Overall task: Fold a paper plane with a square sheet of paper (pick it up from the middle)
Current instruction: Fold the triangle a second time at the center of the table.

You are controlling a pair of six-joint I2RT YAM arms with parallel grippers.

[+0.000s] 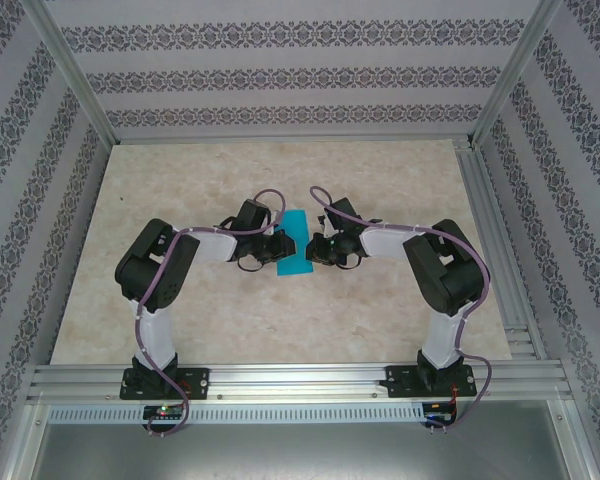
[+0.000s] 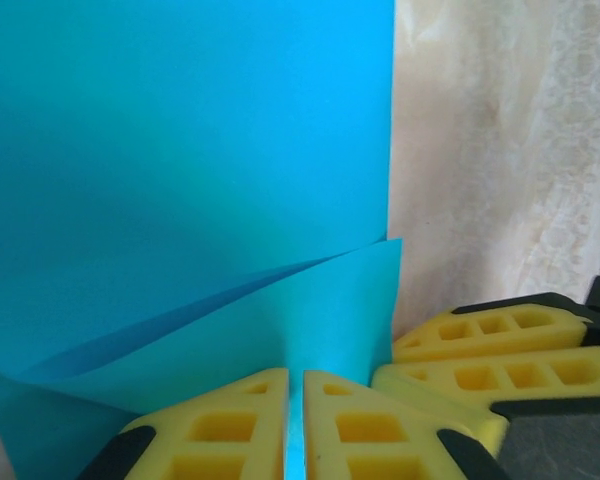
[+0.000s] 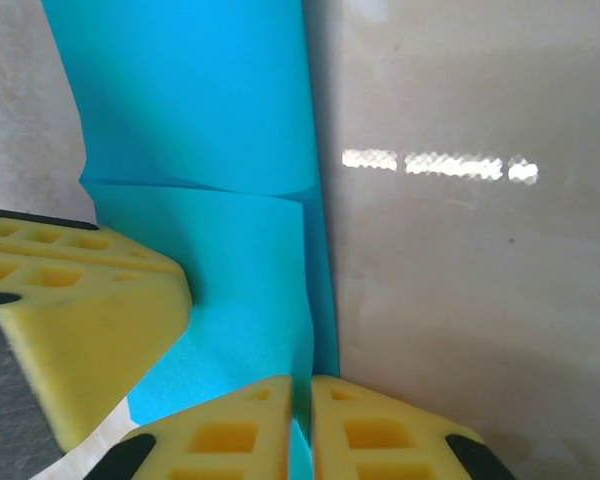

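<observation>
The left gripper (image 2: 294, 435) is squeezed together on one edge of the paper (image 1: 293, 245); the right gripper (image 3: 302, 430) is squeezed on it too, from the other side; so the paper sits right between them, both just as near; its long side points away from the arms, over the middle of the desk (image 1: 180, 300); it is bright teal, folded narrow, with one slanted flap showing.

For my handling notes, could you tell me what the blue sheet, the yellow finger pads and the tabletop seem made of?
The blue sheet: thin matte paper, it creases sharply. The yellow finger pads: apparently soft moulded foam or rubber, with open cells. The tabletop: glossy marble-look, reflecting lights; possibly laminate.
</observation>
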